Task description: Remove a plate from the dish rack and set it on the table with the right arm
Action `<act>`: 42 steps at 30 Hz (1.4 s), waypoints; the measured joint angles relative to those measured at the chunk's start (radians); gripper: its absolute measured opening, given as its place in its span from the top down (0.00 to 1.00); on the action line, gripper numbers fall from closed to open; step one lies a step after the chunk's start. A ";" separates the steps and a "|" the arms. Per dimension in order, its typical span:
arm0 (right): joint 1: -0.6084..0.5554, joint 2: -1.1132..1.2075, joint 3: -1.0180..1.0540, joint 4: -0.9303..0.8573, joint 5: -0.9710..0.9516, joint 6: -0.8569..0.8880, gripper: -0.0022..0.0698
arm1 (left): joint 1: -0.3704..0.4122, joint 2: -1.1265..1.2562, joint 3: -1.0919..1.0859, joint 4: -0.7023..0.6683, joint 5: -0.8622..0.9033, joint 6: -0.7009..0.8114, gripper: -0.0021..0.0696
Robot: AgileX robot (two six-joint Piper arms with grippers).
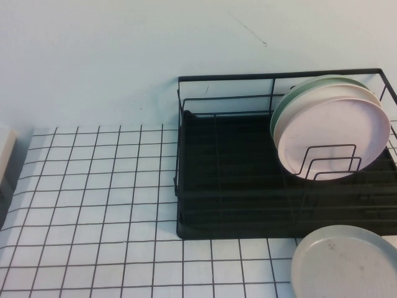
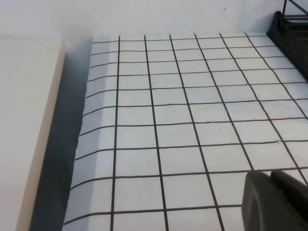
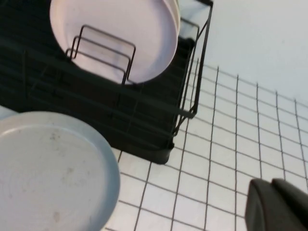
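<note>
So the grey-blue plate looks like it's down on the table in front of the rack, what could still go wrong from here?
The plate lies flat on the table close to the dish rack, so a careless retreat by the right gripper could nudge it against the frame. The pink plate and the green one behind it lean in the wire loops; a bump to the rack might shift them. The left gripper sits low over the table, far from all this.
</note>
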State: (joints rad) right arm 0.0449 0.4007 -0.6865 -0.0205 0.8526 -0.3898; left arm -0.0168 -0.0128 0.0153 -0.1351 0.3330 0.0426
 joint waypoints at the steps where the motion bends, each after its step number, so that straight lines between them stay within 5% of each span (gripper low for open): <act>1: 0.000 0.000 0.012 -0.004 0.002 0.000 0.97 | 0.000 0.000 0.000 0.000 0.000 0.000 0.98; 11: -0.002 -0.076 0.120 -0.085 -0.080 0.099 0.97 | 0.000 0.000 0.000 0.000 0.000 0.003 0.98; 25: -0.019 -0.412 0.697 -0.026 -0.522 0.167 0.97 | 0.000 0.000 0.000 0.000 0.000 0.003 0.98; 42: -0.045 -0.412 0.710 -0.001 -0.509 0.227 0.97 | 0.000 0.000 0.000 0.000 0.000 0.003 0.98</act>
State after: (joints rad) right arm -0.0001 -0.0116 0.0232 -0.0212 0.3437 -0.1627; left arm -0.0168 -0.0128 0.0153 -0.1351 0.3330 0.0459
